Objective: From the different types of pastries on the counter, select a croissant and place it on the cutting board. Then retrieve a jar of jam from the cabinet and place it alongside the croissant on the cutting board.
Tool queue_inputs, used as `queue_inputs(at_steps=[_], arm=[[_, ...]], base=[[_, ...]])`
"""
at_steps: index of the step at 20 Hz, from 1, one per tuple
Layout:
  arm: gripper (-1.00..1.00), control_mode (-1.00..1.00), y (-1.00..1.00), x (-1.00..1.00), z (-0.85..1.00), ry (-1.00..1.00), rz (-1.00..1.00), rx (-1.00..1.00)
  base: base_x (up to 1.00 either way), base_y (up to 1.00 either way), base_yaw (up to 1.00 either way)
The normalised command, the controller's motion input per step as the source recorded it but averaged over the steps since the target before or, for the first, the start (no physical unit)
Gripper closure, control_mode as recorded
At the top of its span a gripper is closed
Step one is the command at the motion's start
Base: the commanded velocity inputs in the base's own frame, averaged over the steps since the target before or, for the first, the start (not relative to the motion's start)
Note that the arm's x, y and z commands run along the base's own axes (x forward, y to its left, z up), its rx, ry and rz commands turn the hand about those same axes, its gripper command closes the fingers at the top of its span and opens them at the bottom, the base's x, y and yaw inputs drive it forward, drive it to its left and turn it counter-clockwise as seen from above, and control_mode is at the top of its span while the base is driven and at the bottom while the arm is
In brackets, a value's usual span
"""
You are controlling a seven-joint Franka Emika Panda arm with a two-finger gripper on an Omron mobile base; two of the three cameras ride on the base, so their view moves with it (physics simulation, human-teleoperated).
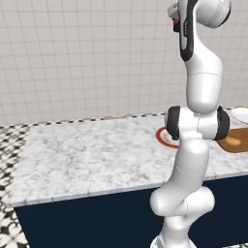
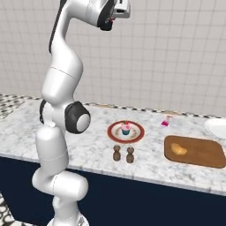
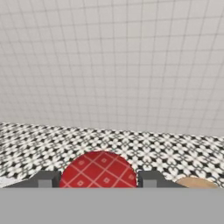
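My gripper [image 3: 97, 181] is raised high above the counter [image 2: 92, 150] and is shut on the jar of jam [image 3: 98, 170], a red round shape wedged between both fingertips [image 3: 46, 179]. From the base views the gripper [image 2: 120, 9] sits near the top edge, with a bit of red at the hand [image 1: 176, 22]. The golden croissant [image 2: 178, 148] lies on the left part of the brown cutting board [image 2: 201, 152], far below and to the right of the hand. The croissant [image 1: 233, 141] and the board [image 1: 240, 145] also peek out beside my arm. The cabinet is in view under the counter.
A pink-frosted cupcake [image 2: 126, 128] stands on a red-rimmed plate [image 2: 112, 132] left of the board. Two brown shakers [image 2: 116, 153] stand in front of the plate. A small pink bottle [image 2: 167, 121] is by the tiled wall, and a white basin [image 2: 217, 128] sits at the far right.
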Motion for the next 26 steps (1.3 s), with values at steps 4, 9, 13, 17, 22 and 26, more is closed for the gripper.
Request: queue_inputs(at_steps=[4,9,13,17,22,26], arm=[[1.0,1.0,0.0,0.0,0.0,0.0,0.0,0.0],[1.0,1.0,0.0,0.0,0.0,0.0,0.0,0.0],[1.0,1.0,0.0,0.0,0.0,0.0,0.0,0.0],[1.0,1.0,0.0,0.0,0.0,0.0,0.0,0.0],[1.0,1.0,0.0,0.0,0.0,0.0,0.0,0.0],[1.0,1.0,0.0,0.0,0.0,0.0,0.0,0.0]], base=[[0.75,-0.02,-0.1],[0.44,0.0,-0.04],[-0.09,-0.07,-0.01],[-0.14,-0.83,0.0],[-0.06,-0.85,0.02],[-0.06,-0.98,0.07]])
